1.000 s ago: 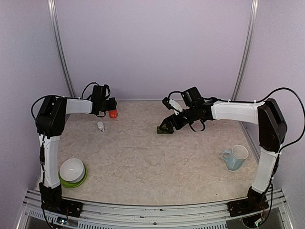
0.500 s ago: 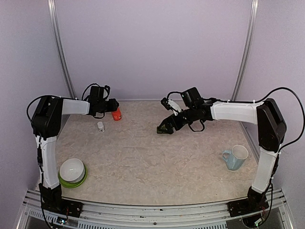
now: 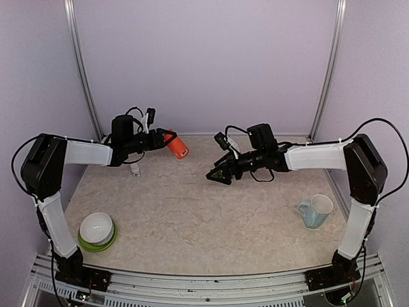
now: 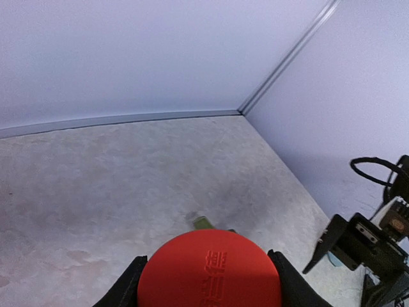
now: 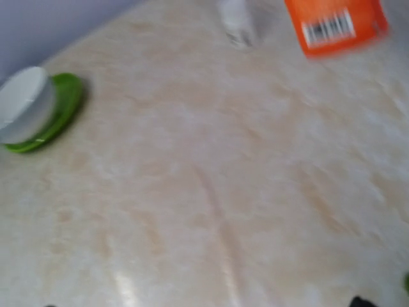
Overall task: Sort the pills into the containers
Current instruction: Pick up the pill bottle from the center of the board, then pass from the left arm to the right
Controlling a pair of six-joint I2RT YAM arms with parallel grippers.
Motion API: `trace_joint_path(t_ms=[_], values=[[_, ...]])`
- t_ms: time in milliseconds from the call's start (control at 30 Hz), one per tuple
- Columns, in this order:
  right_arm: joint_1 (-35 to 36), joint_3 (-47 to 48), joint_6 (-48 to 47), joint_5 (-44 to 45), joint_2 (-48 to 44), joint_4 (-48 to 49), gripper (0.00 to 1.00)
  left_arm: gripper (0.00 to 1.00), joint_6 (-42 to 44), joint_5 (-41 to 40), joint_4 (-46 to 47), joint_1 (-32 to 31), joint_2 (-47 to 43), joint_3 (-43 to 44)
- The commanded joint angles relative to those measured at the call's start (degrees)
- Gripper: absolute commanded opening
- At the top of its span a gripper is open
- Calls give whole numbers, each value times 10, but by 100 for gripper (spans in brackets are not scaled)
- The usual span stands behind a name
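My left gripper is shut on the orange-red bottle and holds it tilted above the back left of the table. In the left wrist view the bottle's red cap fills the gap between both fingers. The dark green containers lie mid-table, and a corner of them peeks out behind the cap. My right gripper is well above the table with its jaws wide open. Its fingers are almost out of the blurred right wrist view. No pills show.
A pale blue mug stands at the right. A white bowl on a green plate sits front left, also visible from the right wrist. A small white bottle stands beside the orange bottle.
The left gripper has lifted the orange-red bottle off the table, swung it right and tilted it. The right gripper has shifted slightly left at the containers.
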Motion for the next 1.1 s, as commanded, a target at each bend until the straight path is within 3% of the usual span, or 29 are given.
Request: trace_joint_path(t_ms=[0,467,733,1067], values=[[-4,-56,28,-83,-47,171,98,47,-53,76,137,-38,-62,-43],[-3,-170,126,-111,-98,472,98,48,-167,119,403,-115,-115,-176],[23,-147,150,-118,-73,507,96,48,-219,108,530,-138,-93,-205],[41,-116,155,-107,-49,481,92,48,-183,83,537,-172,-89,-212]])
